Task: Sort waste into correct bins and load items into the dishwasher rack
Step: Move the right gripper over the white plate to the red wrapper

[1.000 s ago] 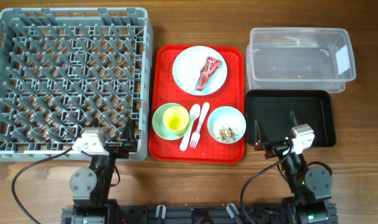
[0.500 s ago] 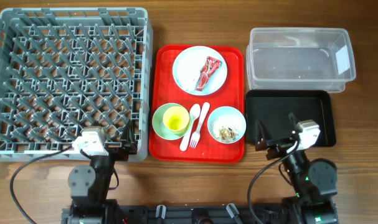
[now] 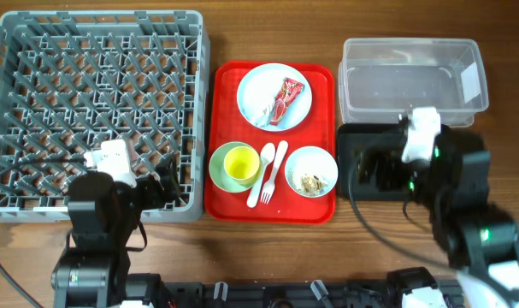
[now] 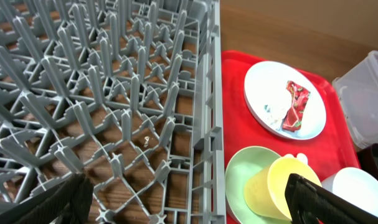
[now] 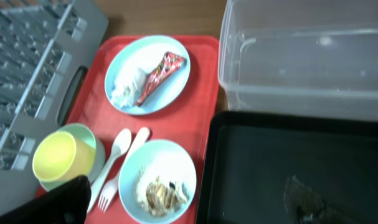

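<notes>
Logged matt grey plastic: rack (image 3: 97, 103), 9 o'clock. Glossy red plastic: serving tray (image 3: 227, 111), ctr. Clear smooth plastic w/ glare: tub (image 3: 409, 81), 2 o'clock. Semi-gloss black: shallow tray (image 5: 269, 168), 4 o'clock. Shiny film: wrapper (image 3: 281, 98). Wood grain: table (image 3: 268, 26).

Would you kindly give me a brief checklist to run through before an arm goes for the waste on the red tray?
1. Left tool open, holding nothing: ok.
2. Right tool open, holding nothing: ok.
3. Wrapper exposed on the plate: ok.
4. Scraps contained in their bowl: ok.
5. Tub uncovered: ok.
6. Cup clear of the green bowl: not ok, it sits inside it.
</notes>
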